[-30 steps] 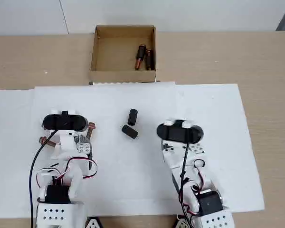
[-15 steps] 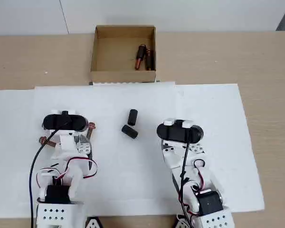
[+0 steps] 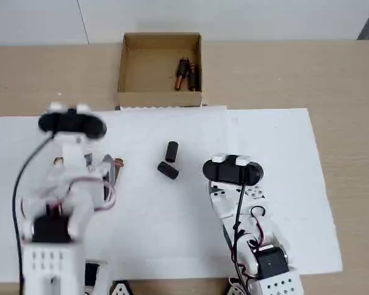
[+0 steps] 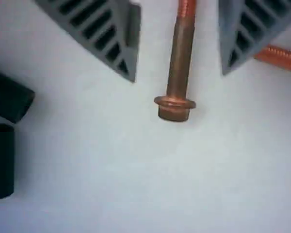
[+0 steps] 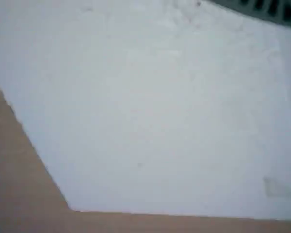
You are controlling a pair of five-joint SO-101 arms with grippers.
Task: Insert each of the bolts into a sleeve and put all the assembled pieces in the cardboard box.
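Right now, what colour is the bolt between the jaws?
The bolt is copper, clearest in the left wrist view.

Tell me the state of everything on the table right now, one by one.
Box: open, two assembled pieces inside.
Sleeves: lying loose, no bolts in them.
Bolt: flat on paper between the jaws, ungripped.
Second bolt: lying beside.
Left jaws: open.

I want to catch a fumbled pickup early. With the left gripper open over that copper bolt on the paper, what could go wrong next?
1. The left gripper is open astride the bolt, whose head lies past the fingertips. Closing there would likely grip only the shank, so the bolt could tilt or roll free.
2. A second bolt lies close beside one finger. Descending might knock it away.
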